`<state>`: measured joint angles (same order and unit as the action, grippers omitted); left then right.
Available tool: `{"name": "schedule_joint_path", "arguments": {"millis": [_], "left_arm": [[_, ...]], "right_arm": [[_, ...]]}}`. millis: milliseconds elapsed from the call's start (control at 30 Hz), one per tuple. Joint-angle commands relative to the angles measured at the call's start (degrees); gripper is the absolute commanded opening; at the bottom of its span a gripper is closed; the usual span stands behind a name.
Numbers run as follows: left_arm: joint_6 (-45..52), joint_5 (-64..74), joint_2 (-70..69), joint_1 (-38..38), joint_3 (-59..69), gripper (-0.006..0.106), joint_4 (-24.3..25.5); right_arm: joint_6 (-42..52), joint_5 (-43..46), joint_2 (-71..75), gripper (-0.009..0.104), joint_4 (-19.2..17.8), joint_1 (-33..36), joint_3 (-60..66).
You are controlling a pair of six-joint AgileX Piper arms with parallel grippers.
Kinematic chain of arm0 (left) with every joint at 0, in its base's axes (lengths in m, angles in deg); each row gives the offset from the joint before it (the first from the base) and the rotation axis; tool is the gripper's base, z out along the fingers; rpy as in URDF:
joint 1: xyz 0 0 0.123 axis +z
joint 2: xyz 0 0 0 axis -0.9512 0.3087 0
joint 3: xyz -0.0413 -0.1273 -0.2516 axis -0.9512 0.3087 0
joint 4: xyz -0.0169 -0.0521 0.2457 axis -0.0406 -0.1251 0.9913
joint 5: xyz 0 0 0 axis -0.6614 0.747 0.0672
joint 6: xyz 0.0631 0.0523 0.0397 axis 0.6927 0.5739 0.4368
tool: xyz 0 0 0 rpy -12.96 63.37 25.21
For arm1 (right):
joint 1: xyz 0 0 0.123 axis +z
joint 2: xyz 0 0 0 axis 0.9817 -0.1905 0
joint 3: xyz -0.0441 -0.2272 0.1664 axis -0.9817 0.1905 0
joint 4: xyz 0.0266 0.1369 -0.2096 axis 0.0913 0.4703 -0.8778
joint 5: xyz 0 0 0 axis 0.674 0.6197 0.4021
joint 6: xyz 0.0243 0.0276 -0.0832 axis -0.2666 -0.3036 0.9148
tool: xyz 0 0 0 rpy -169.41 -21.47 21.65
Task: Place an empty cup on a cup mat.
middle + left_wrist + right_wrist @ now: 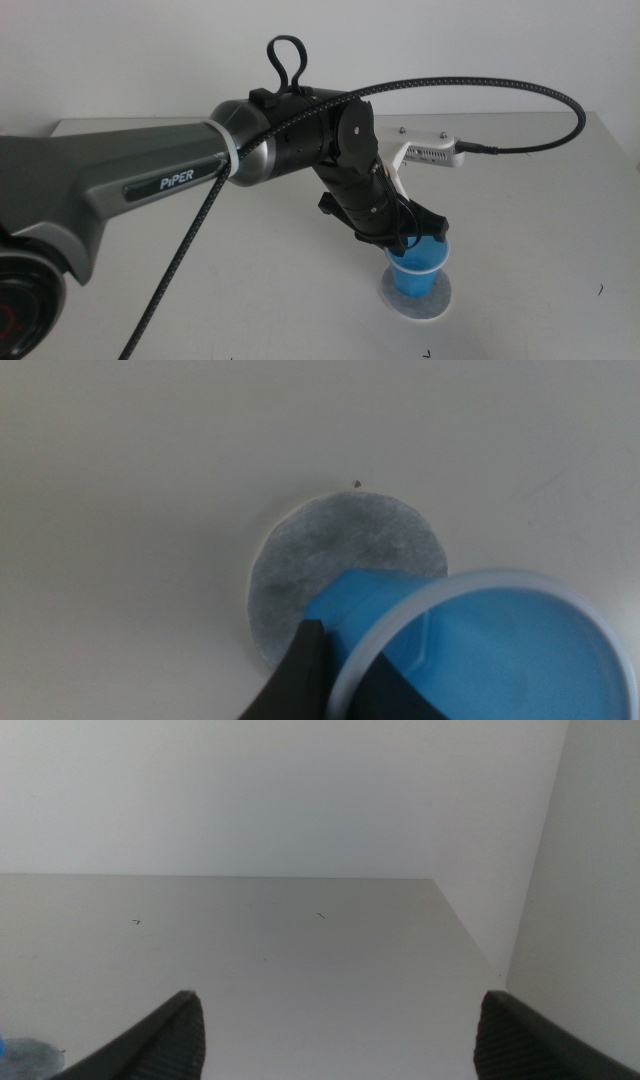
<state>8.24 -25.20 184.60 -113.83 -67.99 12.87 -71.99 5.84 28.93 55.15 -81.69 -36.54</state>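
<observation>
1. L gripper (pixel 418 238) is over the cup mat (pixel 432 303), jaws pinched on the rim of the blue plastic cup (pixel 417 272). In L wrist view 1 dark jaw sits outside the cup (pixel 480 650) wall and the other looks to be inside the mouth, so it is a rim/wall pinch, not a grip around the body.
2. Cup position: upright or nearly so in middle view, above or on the mat, about the mat's middle. Cannot tell if the base touches; the base is hidden by the cup itself in wrist view.
3. The mat (pixel 330 550) lies flat on the white table (pixel 560 230); grey mottled face w/ white edge, roughly half covered by the cup in wrist view.
4. R gripper (pixel 335 1040) waits well apart, jaws spread wide, holding nothing, looking over bare table. A blue and grey patch at 1 corner of its view is prob the cup and mat.
5. Handling, judged: cup is thin plastic, empty, so very light and easy to tip. The wall prob flexes under squeeze; smooth, so somewhat slippery. Not fragile.
6. Hold point, judged: present rim pinch is OK for lowering. Tapered faceted base gives a small footprint, so release only once it sits flat.
7. Risk, judged: a jaw dragging the rim on opening could topple the cup or shift it off-centre.
</observation>
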Motion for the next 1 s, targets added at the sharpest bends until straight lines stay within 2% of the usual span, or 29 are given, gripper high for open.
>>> {"name": "schedule_joint_path", "arguments": {"millis": [0, 200, 267, 400, 567, 633, 800, 967], "left_arm": [[-0.7, -2.5, -2.1, -0.5, -2.0, 0.000, -1.0], [-0.7, -2.2, -0.5, -1.2, -2.0, 0.003, -0.7], [-0.7, -2.3, -0.5, -1.2, -2.0, 0.010, -0.2], [-0.7, -2.3, -0.5, -1.2, -2.0, 0.040, 1.3], [0.7, -1.4, -0.6, -1.2, -2.0, 0.090, 1.0], [2.8, -0.9, -1.1, -1.1, -2.0, 0.106, -0.1], [8.9, 1.5, -6.0, 0.4, -2.0, 0.105, -1.4], [9.0, 4.6, -14.1, 1.5, -2.0, 0.105, -3.7]], "right_arm": [[0.5, 4.4, 1.1, 0.094, -0.5, 0.1, -0.7], [0.5, 4.4, 1.1, 0.094, -0.5, 0.1, -0.7], [0.5, 4.4, 1.1, 0.094, -0.5, 0.1, -0.7], [0.5, 4.4, 1.1, 0.094, -0.5, 0.1, -0.7], [0.5, 4.4, 1.1, 0.094, -0.5, 0.1, -0.7], [0.5, 4.4, 1.1, 0.094, -0.5, 0.1, -0.7], [0.5, 4.4, 1.1, 0.094, -0.5, 0.1, -0.7], [0.5, 4.4, 1.1, 0.094, -0.5, 0.1, -0.7]]}}
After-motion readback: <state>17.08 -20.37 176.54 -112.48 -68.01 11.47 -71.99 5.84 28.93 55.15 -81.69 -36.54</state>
